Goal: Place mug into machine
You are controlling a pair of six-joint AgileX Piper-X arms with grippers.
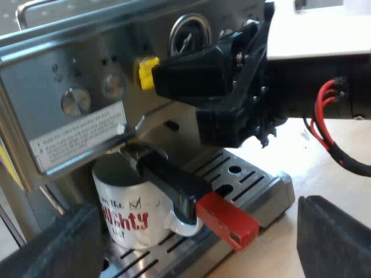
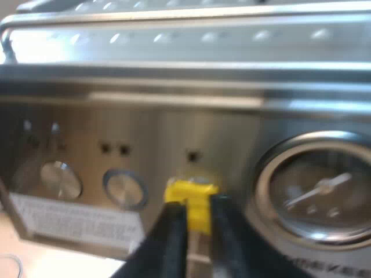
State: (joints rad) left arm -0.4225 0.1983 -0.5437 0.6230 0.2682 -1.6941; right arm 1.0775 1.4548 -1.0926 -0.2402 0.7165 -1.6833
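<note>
**Mug on tray under holder, left claw spread in front of it**

The mug (image 1: 124, 217) stood upright on the machine's (image 1: 75, 69) drip tray (image 1: 261, 188), directly beneath the holder (image 1: 174, 179), whose red end (image 1: 229, 220) stuck out over the mug's handle. It lay straight ahead of the left gripper (image 1: 197, 249), roughly on the line between its two fingers. Those fingers were spread wide and held nothing, clear of the mug. The left arm was the nearer one by far.

The right gripper (image 2: 199, 211) was up at the control panel, well above the mug. Its fingers were drawn close together with the yellow button (image 2: 191, 194) between the tips.

Mug: white, with red and dark lettering on its side. The ear handle faced out from the machine and the rim sat close under the holder's basket. Part of its inside could be seen.

Judged placed; the left arm probably only needed to back straight out without clipping the red end.
</note>
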